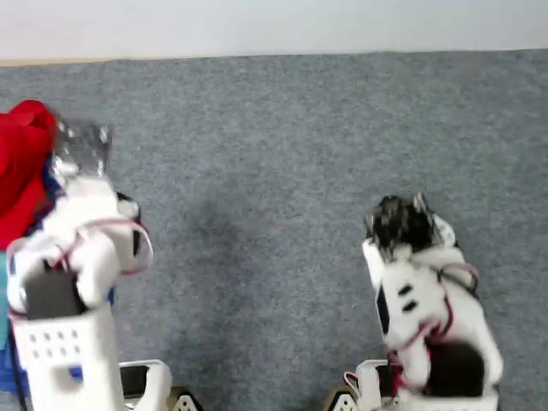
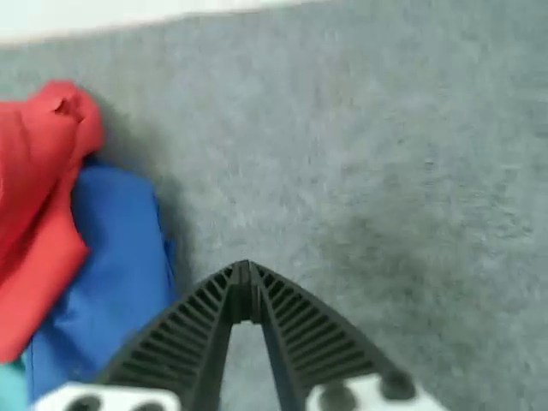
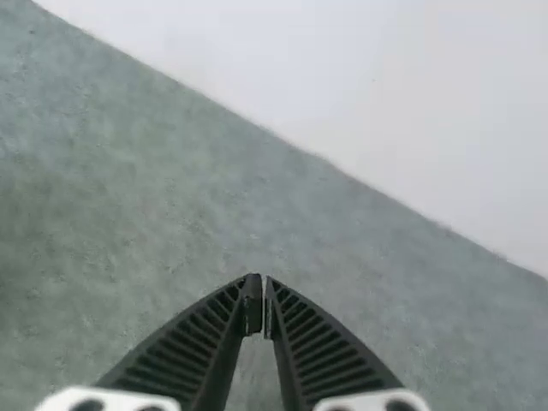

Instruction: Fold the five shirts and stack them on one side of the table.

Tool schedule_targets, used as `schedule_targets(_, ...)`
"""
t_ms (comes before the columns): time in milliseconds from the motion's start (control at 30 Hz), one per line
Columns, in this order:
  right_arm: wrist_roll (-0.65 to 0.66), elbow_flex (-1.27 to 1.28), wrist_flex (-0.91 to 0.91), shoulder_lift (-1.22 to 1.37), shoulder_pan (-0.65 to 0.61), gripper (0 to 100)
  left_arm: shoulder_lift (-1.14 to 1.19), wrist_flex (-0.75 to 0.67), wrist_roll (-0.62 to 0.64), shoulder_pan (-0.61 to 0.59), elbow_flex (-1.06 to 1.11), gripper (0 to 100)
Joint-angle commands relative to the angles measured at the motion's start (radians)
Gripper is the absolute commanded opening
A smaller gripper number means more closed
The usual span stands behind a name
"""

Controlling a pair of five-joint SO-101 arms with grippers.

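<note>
A crumpled red cloth shirt (image 1: 19, 163) was seen from the high view at the left edge of the grey fuzzy table (image 1: 282, 145). In the left wrist view, a blue cloth shirt (image 2: 111, 274) was shown touching it, with a teal bit of cloth (image 2: 8, 390) beside. The left claw (image 2: 247, 282) was closed tight near the shirts, and nothing was held. The right claw (image 3: 257, 300) was closed too, empty, well apart from them.

no legible text, no labels, brands, numbers or signs, none on the shirts (image 2: 51, 197) or table (image 1: 282, 171)
</note>
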Motion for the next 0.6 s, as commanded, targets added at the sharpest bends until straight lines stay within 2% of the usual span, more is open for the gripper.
schedule_targets(0, -0.031, -0.203, 0.093, 0.234, 0.013, 1.3, 0.17, 0.051, -0.011, -0.069, -0.179, 0)
schedule_targets(100, -0.146, -0.324, 0.237, 0.409, 0.013, 1.3, 0.296, 0.072, -0.046, -0.161, -0.26, 0)
schedule_targets(233, -0.322, -0.491, 0.398, 0.621, 0.01, 1.3, 0.414, 0.13, -0.192, -0.255, -0.325, 0)
schedule_targets(367, -0.468, -0.632, 0.504, 0.774, 0.012, 1.4, 0.463, 0.152, -0.287, -0.344, -0.358, 0)
schedule_targets(500, -0.499, -0.729, 0.591, 0.82, 0.012, 1.4, 0.468, 0.089, -0.304, -0.443, -0.374, 0)
schedule_targets(567, -0.497, -0.736, 0.57, 0.826, 0.005, 1.8, 0.471, 0.06, -0.322, -0.491, -0.371, 0)
